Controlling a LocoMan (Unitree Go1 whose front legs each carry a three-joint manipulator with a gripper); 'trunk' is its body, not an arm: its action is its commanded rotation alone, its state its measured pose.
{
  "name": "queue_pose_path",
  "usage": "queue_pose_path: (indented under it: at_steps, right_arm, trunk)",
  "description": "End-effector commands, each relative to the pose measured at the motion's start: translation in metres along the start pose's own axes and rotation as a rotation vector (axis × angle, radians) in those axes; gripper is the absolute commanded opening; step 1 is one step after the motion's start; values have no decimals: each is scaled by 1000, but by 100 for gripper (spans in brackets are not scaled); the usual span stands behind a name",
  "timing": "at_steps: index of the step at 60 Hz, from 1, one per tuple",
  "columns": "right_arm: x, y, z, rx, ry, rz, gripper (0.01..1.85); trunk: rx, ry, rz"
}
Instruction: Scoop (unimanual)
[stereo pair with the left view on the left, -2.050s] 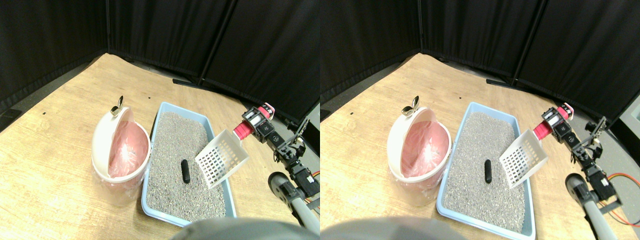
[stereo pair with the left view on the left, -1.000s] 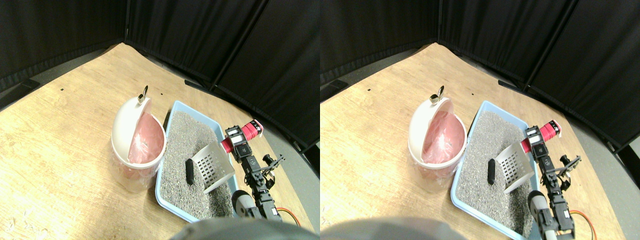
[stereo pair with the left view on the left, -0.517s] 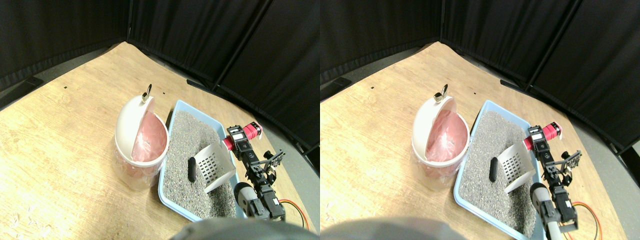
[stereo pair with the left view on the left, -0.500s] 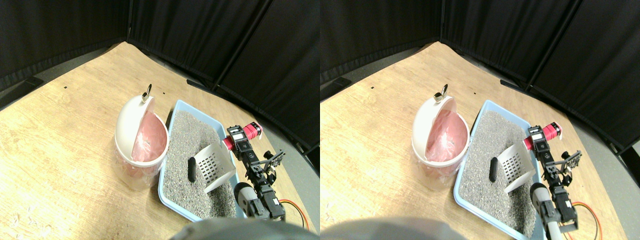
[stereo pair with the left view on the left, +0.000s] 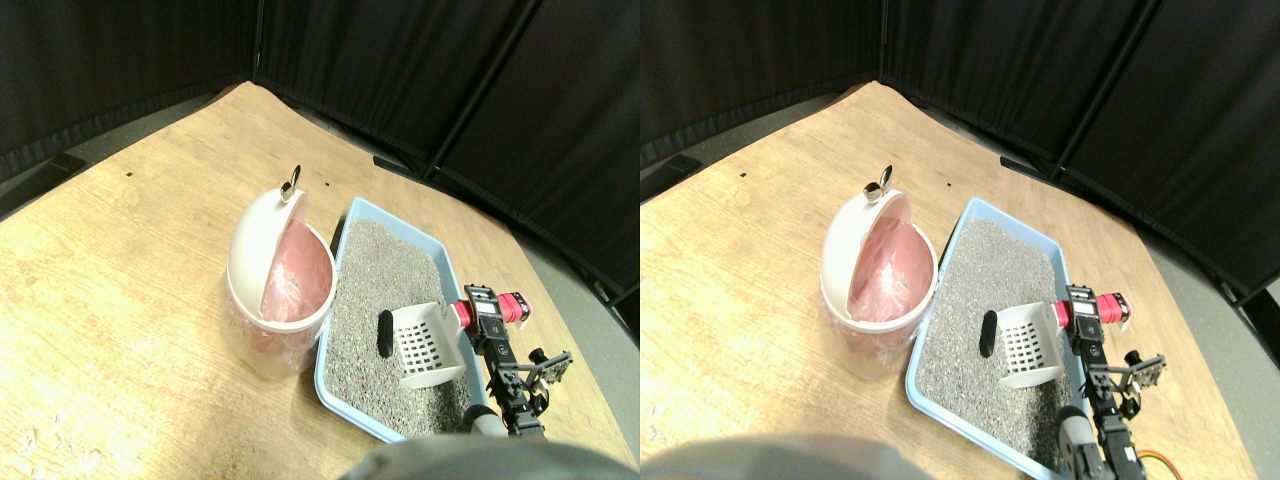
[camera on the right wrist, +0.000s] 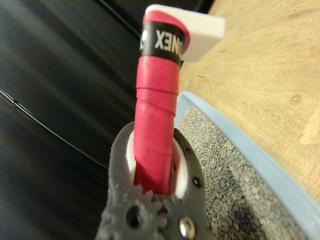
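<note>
Wooden tabletop (stereo pair with the left view on the left: 130, 300); claw (stereo pair with the left view on the left: 487, 318) grips scoop handle (camera on the right wrist: 157, 125); dark lump (stereo pair with the left view on the left: 384, 333) only in stereo.

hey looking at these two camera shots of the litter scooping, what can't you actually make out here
- Stereo view: whether the scoop has got under the dark lump; its white wall hides the front edge.
- Stereo view: the bottom of the bin; its tipped lid and pink liner cover it.
- Wrist view: the scoop's basket and the lump; the red wrapped handle fills the middle.
- Wrist view: most of the tray, cut off by the edges.
</note>
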Motion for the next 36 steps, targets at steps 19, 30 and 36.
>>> queue_pose_path:
  at_steps: [19, 30, 36]
  right_arm:
    - [7, -16, -16, 399, 16, -31, 6]
    - [9, -42, 1, 461, -74, -65, 6]
    - [11, -57, 13, 496, -127, -66, 6]
  trunk:
    - [20, 16, -4]
    - [35, 7, -29]
    - [41, 0, -45]
